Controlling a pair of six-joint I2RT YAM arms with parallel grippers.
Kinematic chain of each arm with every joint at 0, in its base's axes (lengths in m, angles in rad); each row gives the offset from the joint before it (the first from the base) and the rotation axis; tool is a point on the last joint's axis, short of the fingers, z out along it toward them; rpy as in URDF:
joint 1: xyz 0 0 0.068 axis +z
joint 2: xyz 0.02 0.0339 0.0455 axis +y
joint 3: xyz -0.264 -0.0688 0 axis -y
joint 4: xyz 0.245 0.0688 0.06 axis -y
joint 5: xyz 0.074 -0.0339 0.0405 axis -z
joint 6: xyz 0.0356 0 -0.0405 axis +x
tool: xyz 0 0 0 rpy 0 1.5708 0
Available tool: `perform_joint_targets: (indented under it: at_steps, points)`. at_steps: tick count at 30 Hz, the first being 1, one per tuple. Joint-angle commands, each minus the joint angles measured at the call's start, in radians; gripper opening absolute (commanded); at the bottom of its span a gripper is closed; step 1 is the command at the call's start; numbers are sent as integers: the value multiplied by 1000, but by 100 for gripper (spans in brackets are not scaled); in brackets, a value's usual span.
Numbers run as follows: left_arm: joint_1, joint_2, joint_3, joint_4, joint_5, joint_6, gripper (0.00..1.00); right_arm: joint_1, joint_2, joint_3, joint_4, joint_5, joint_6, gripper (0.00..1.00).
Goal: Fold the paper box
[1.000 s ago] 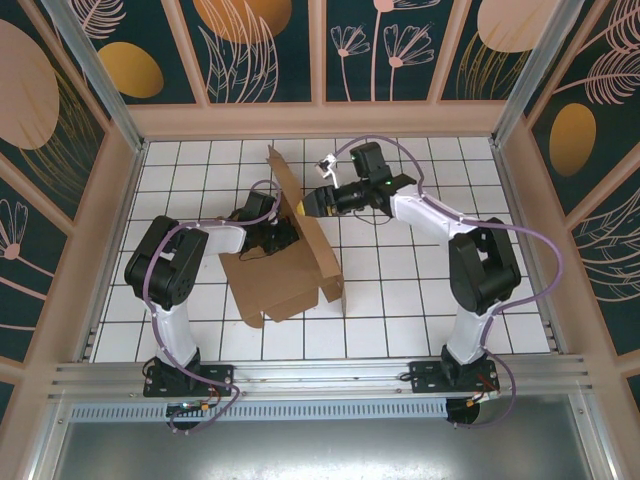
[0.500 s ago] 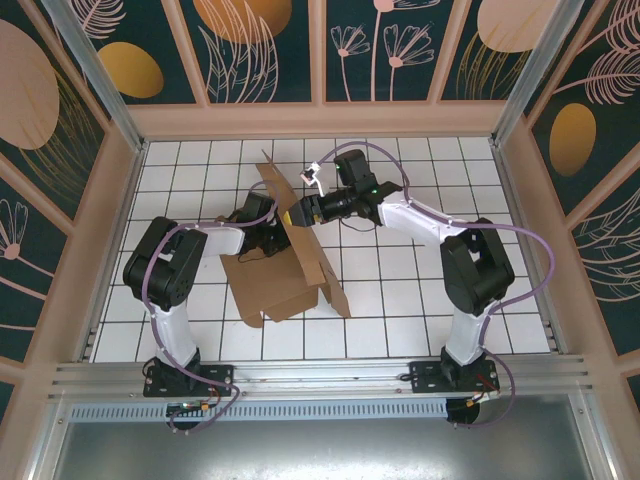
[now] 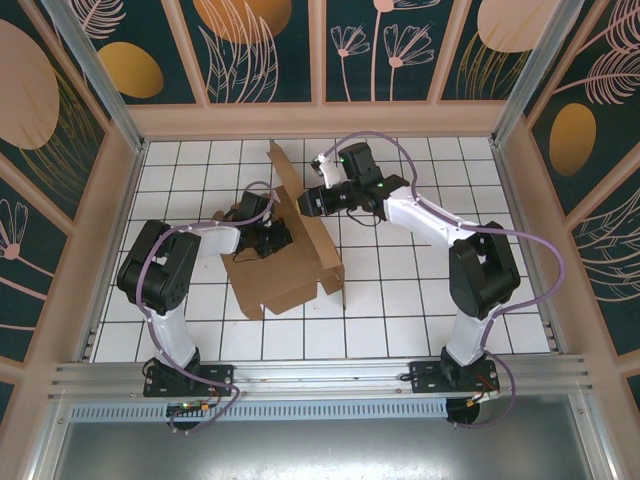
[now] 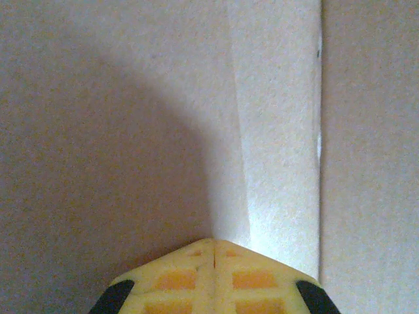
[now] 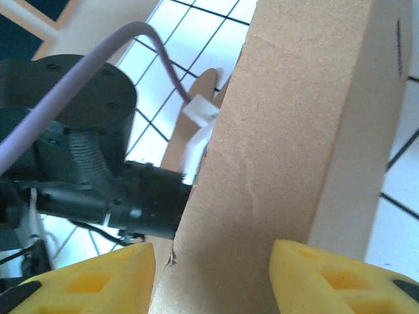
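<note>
Left gripper: tips pressed together, nose-close to pale, blurry cardboard. From above, the raised flap stands just right of it. Right gripper straddles that upright flap, yellow fingers apart; pinching or not, I cannot tell. The paper box sits mid-surface between both arms, half-formed, matte brown, creased. White tiles, dark grid lines, and teal walls with painted flowers all around.

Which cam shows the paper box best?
Top external: the whole paper box, one flap raised. Left wrist gives flat cardboard with a crease; right wrist, one upright panel between the fingers.
</note>
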Motion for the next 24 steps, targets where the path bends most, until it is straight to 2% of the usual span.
perform_joint_targets:
  at_steps: [1,5,11,14,17,20,22,24]
  points:
    - [18,-31,12,-50,-16,24,0,9,62,-25,-146,163,-32,49]
    - [59,-44,0,-35,19,-4,0,40,59,-27,-156,226,-51,45]
    - [132,-181,-23,-27,21,-26,1,79,56,-30,-173,301,-75,43]
    - [161,-257,-40,-7,35,-47,12,85,55,-31,-170,309,-72,42]
    - [176,-332,-70,91,89,-87,36,88,56,-31,-164,306,-69,41]
    - [178,-382,-86,188,136,-119,52,91,56,-33,-159,295,-74,41]
    - [178,-374,-78,246,179,-127,58,92,57,-36,-156,274,-79,41]
    - [178,-330,-51,292,249,-123,58,93,53,-41,-147,255,-86,41]
